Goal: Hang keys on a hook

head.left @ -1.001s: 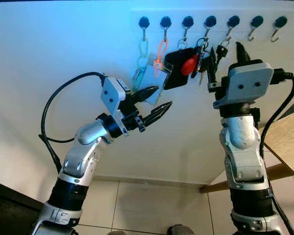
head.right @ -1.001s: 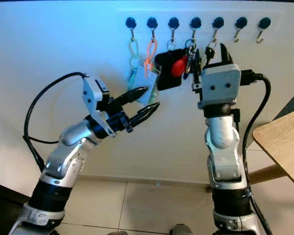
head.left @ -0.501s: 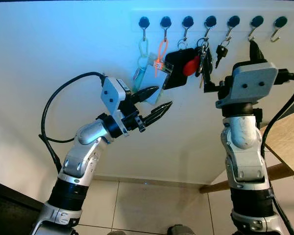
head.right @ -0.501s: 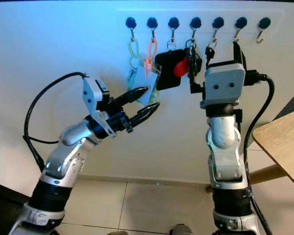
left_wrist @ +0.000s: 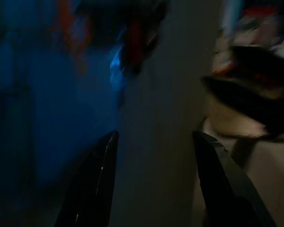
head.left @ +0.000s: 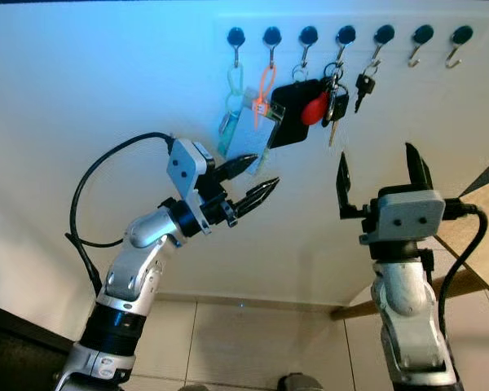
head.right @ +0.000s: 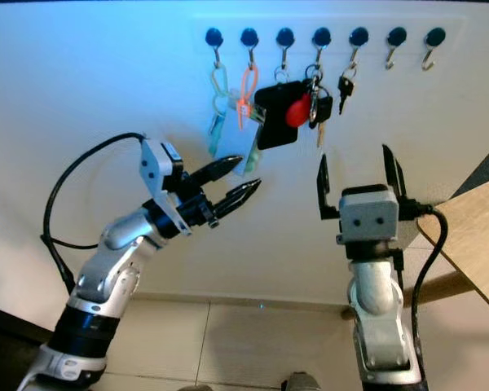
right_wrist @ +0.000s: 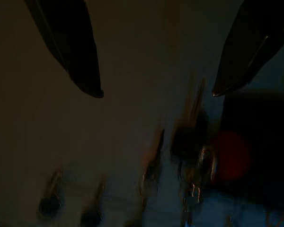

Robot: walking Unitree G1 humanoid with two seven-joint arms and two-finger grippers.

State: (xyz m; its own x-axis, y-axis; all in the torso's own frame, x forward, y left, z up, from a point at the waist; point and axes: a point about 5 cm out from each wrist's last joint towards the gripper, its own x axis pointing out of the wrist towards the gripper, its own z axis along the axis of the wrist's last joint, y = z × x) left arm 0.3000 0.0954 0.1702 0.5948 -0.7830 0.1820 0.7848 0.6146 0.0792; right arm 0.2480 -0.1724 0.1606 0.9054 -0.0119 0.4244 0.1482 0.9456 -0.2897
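Hanging from the fifth black-knobbed metal hook (head.left: 383, 36) in the row on the white wall, the small black-headed key on its ring (head.left: 362, 82) dangles free, touching no finger, so the task's thing appears to be in place. The right gripper (head.left: 374, 171) is below the key and well apart from it, its two long black fingers (head.left: 341, 181) spread wide and pointing up, holding nothing. That posture reads as a release: open enough that nothing can snag the ring, low enough to clear the hanging bunches.

The left gripper (head.left: 253, 179) is held up beside the wall, its fingers somewhat apart and empty, the tips just under the pale card tag (head.left: 250, 127). It is starting to draw back down, kept out of the right arm's lane.

The hooks to the key's left are crowded: a green clip (head.left: 237, 83) on the first, an orange clip (head.left: 268, 85) on the second, then a black pouch (head.left: 293, 114) and a bunch of keys with a red fob (head.left: 316, 107) hanging close together. That bunch sits just beside the new key, so any upward reach would risk brushing it. The two last hooks (head.left: 454, 42) are bare. A light wooden tabletop (head.left: 482, 213) juts in near the right arm, with tiled floor (head.left: 228, 342) below.
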